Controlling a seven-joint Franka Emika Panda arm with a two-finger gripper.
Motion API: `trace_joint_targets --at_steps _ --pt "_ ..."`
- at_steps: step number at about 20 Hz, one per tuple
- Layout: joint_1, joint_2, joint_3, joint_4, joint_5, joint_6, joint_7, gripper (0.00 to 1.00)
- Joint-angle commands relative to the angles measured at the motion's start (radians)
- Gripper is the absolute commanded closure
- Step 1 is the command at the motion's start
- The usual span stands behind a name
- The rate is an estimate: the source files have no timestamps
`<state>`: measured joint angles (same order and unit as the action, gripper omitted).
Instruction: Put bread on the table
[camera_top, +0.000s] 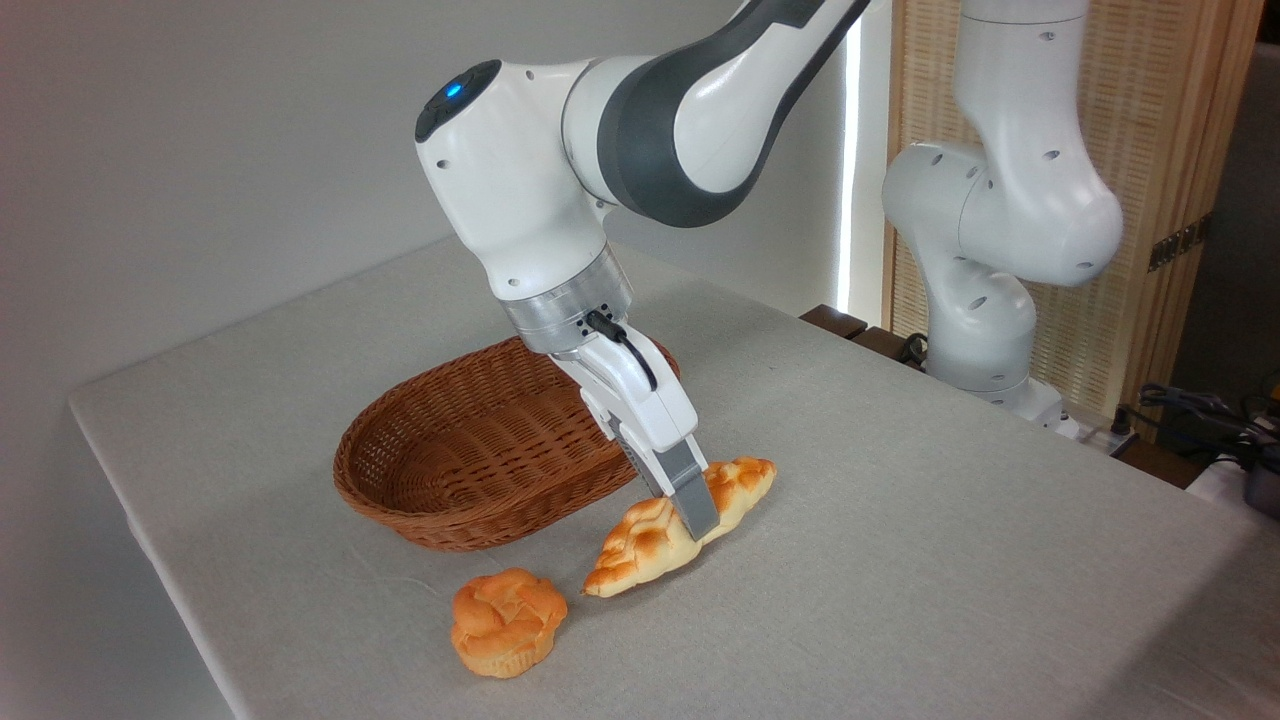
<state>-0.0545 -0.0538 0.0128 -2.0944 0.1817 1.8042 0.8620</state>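
At lower centre I find the pincer (697, 520) clamped across the bread (640, 545), which appears to rest on the surface (950, 560); next step, I judge: release and lift clear.

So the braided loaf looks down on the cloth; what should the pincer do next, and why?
Probably open and lift straight up. The braided loaf seems to lie on the table, outside the wicker basket, with the pincer closed around its middle, so only release seems left.
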Motion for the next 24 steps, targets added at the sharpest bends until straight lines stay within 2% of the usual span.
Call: trace_joint_targets --at_steps 1,11,14,15,17,19,21,22,24 --pt "-0.011 -0.014 0.015 -0.013 0.018 0.01 0.012 0.0" --pt "-0.007 -0.006 0.015 -0.006 0.016 0.0 0.009 0.0" --pt "-0.001 -0.034 0.015 0.034 0.007 -0.016 0.009 0.0" --pt "0.004 -0.038 0.013 0.072 -0.002 -0.055 0.011 0.0" --pt "0.015 -0.037 0.007 0.175 -0.043 -0.14 0.011 0.0" --pt "0.021 -0.031 0.013 0.269 -0.134 -0.17 0.003 0.0" --pt "0.062 -0.024 -0.002 0.351 -0.207 -0.189 -0.003 0.0" --pt "0.064 -0.017 -0.004 0.382 -0.226 -0.19 -0.011 0.0" --pt "0.064 0.024 -0.005 0.471 -0.232 -0.189 -0.081 0.0"
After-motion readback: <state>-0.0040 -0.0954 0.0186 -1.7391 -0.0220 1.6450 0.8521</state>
